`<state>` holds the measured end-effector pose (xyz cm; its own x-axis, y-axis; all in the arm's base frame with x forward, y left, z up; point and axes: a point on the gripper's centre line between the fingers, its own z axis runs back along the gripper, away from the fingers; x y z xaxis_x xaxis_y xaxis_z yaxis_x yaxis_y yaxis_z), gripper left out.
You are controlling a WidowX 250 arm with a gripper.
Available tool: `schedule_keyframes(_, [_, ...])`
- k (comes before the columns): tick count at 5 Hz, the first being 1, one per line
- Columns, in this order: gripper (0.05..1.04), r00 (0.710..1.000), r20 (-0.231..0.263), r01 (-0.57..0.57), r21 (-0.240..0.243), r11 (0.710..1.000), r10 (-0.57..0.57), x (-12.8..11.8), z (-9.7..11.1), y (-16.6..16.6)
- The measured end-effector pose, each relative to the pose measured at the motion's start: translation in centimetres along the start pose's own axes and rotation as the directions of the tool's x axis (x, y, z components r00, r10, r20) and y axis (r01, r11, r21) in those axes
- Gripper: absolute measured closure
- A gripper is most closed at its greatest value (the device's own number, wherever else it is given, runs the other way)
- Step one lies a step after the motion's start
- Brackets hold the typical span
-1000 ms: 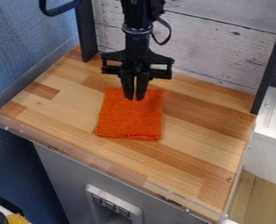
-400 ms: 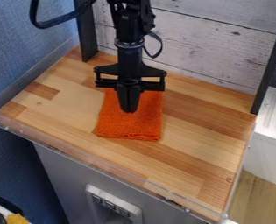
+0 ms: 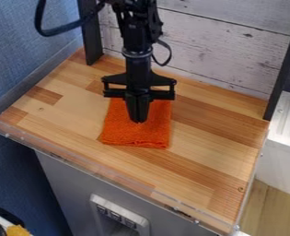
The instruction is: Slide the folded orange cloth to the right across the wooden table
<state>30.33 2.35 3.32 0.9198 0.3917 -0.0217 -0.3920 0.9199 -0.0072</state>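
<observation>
Fingers (image 3: 132, 107) (2) of the gripper (image 3: 137, 121) are seen pressed together, tips pointed down; whether any fabric is caught betw. them can't be told. The tips are held over the orange cloth (image 3: 135, 136), at approx. its centre; contact can't be confirmed. The cloth is laid flat near the middle of the wood worktop (image 3: 202, 154), folded, w/ layered edges shown at its 6 o'clock side. Its 12 o'clock part is partly hidden by the gripper, the arm (image 3: 136, 53) being brought in from 12 o'clock.

Surroundings, taken from the worktop's centre: the rear is blocked by a whitewashed plank wall (image 3: 227, 50) at 12 to 1 o'clock, flanked by 2 dark posts, 1 (image 3: 90, 34) at 11 & 1 (image 3: 283, 69) at approx. 2. A black cable (image 3: 60, 30) is looped at 11, by the blue wall (image 3: 24, 55). The front edge is fenced by a clear lip (image 3: 49, 150), 9 to 5 o'clock. Below it, at approx. 6, a white switch panel (image 3: 117, 215) is mounted on the grey cabinet (image 3: 67, 184).
</observation>
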Motion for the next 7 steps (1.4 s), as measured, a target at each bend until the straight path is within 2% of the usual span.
schedule_keyframes(3, [1.025,1.000,0.025,-0.010,-0.008,1.000,0.010,0.6,-2.1,-1.2])
schedule_keyframes(5, [1.025,0.996,0.057,0.075,-0.005,0.997,-0.075,1.0,-2.2,-3.7])
schedule_keyframes(7, [1.025,0.977,0.051,0.208,0.013,0.978,-0.208,-0.1,-2.3,-6.1])
